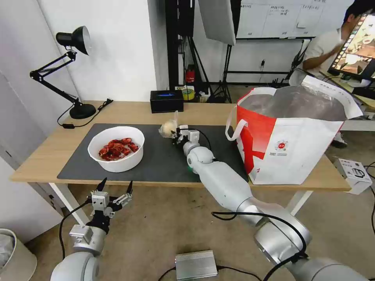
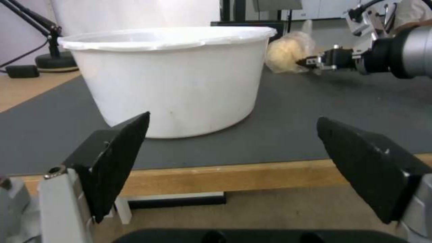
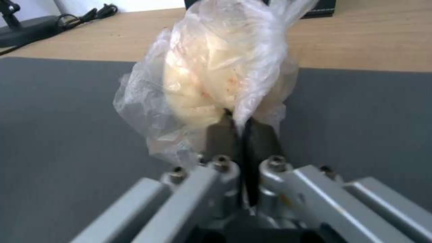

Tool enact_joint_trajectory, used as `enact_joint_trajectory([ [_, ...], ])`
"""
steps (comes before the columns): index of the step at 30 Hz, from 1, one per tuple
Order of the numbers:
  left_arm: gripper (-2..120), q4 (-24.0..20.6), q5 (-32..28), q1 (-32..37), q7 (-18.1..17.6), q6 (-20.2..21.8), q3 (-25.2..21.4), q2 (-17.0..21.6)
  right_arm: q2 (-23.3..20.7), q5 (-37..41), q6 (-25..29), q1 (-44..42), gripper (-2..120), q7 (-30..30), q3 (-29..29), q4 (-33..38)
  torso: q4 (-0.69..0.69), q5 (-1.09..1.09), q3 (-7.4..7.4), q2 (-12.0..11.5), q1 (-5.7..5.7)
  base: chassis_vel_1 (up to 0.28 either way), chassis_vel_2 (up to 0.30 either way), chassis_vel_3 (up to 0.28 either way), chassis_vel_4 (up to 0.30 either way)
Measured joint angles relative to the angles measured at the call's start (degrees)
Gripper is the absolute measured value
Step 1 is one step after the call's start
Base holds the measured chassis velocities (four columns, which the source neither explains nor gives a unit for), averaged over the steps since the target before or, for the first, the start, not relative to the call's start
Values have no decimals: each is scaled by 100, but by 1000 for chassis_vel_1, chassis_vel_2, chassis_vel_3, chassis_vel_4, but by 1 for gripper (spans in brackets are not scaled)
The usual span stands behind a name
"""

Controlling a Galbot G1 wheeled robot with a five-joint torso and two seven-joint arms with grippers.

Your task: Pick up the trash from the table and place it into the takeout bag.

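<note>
Both jaws of the right gripper (image 3: 238, 126) pinch the small clear bag (image 3: 211, 74); left gripper (image 1: 115, 186) gapes.

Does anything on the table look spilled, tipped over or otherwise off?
Nothing stands out. The white bowl sits upright on the mat, shells inside. The takeout bag stands open. The right end effector pinches the small clear bag; the left end effector hangs open below the table edge.

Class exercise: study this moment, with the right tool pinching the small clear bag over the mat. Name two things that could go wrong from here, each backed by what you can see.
1. The right tool is shut on only a thin fold of the small clear bag; the film may slip or tear.
2. The takeout bag has loop handles and a tall rim, which the hanging load may snag on.
The left tool waits open below the table edge, near the white bowl.
</note>
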Motion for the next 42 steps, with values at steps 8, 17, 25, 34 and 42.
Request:
enact_joint_trajectory([
  [8,100,42,-84,-70,-12,-9,-81,21,-26,13,20,-68,0,40,27,248,1,0,1,-1,0,0,0,0,0],
  [17,100,25,-219,-52,-17,-35,-233,73,-579,147,-54,-127,0,241,-199,1390,-1,0,0,-1,0,0,0,0,0],
  [25,100,-26,-239,11,-14,-87,-277,73,-1334,242,-94,-274,0,393,-512,2534,1,1,0,0,0,0,0,0,0],
  [34,100,-61,-253,129,-11,-138,-369,69,-2190,-334,343,-492,0,306,-636,3839,0,1,0,0,0,0,0,0,0],
  [42,100,-71,-246,146,-6,-144,-367,90,-2974,-825,733,-803,0,232,-412,4964,1,3,0,0,0,0,0,0,0],
])
